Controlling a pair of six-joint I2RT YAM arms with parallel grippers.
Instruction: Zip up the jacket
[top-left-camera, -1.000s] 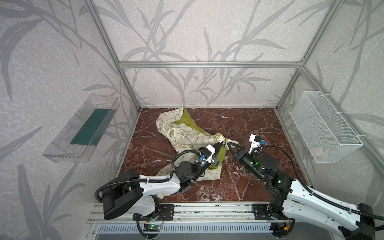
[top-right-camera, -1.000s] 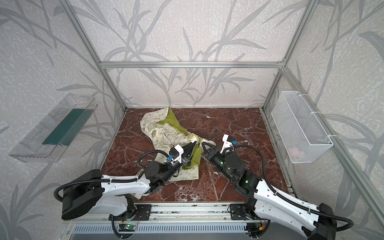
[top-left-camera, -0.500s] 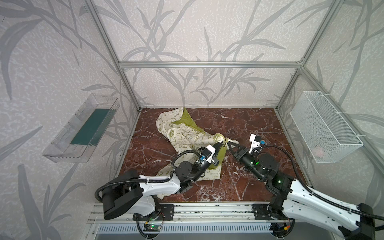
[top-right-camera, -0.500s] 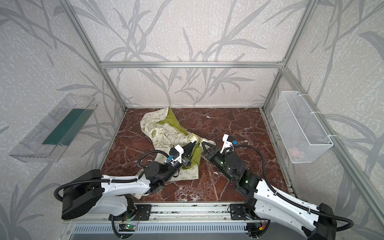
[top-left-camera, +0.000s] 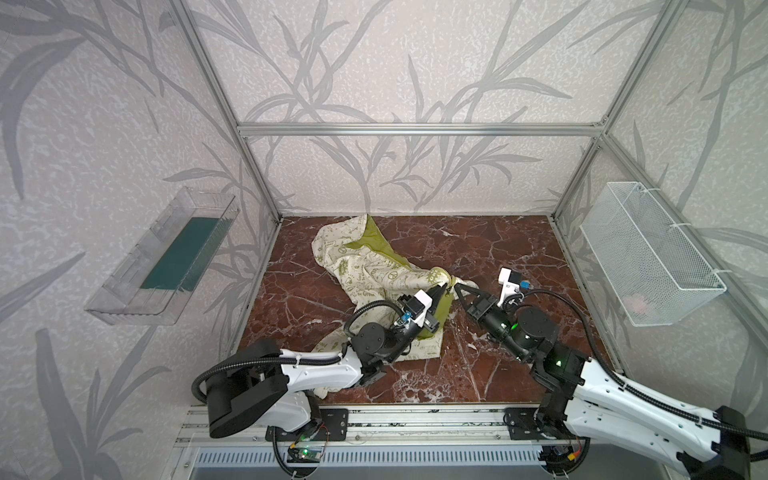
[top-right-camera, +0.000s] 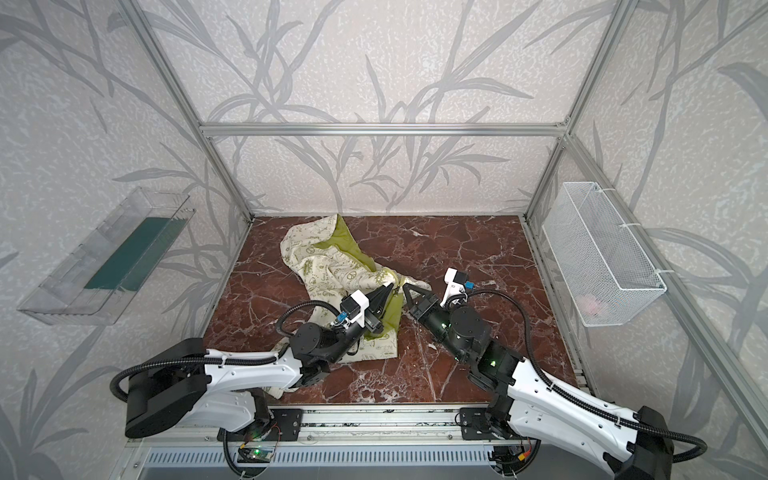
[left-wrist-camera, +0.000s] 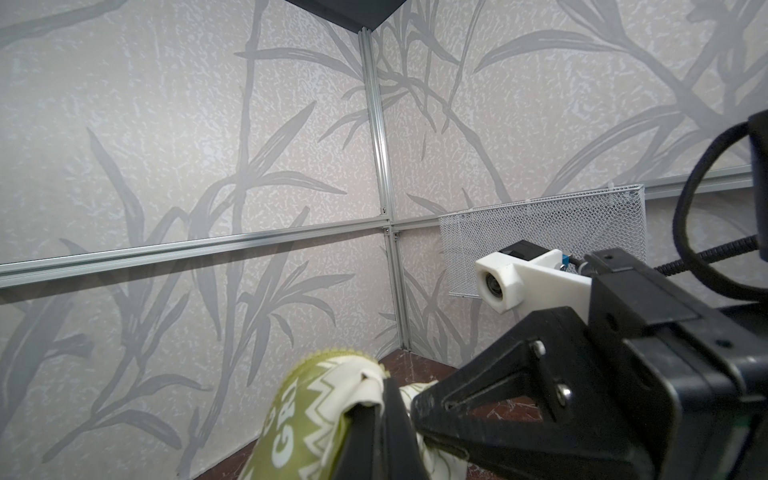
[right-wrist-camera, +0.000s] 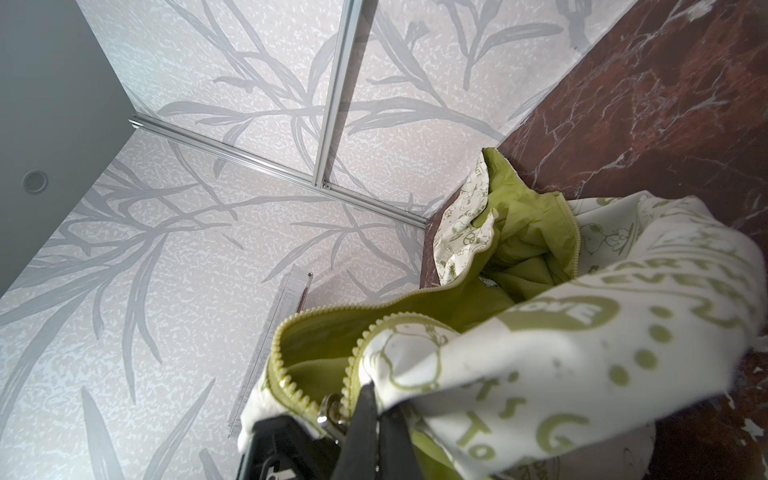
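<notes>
Cream-white, olive-printed hooded fabric jacket (top-left-camera: 365, 266) lies crumpled on the red marble tabletop (top-left-camera: 498, 249), hem raised by left gripper (top-left-camera: 444, 287) and right gripper (top-left-camera: 456, 286), both clamped on cloth beside the metal zipper slider (right-wrist-camera: 331, 413). Holding both zipper edges taut and aligned should help.

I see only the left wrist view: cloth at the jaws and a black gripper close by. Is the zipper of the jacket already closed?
Observer: No. In the right wrist view the zipper is open: its two rows of teeth stand apart, green lining between them.
Operator: Where is the pull?
Observer: A metal pull sits at the end of the teeth, beside the right gripper, which is shut on the jacket.
Operator: And the rest of it?
Observer: In both top views it lies crumpled on the marble table, reaching toward the back.
</notes>
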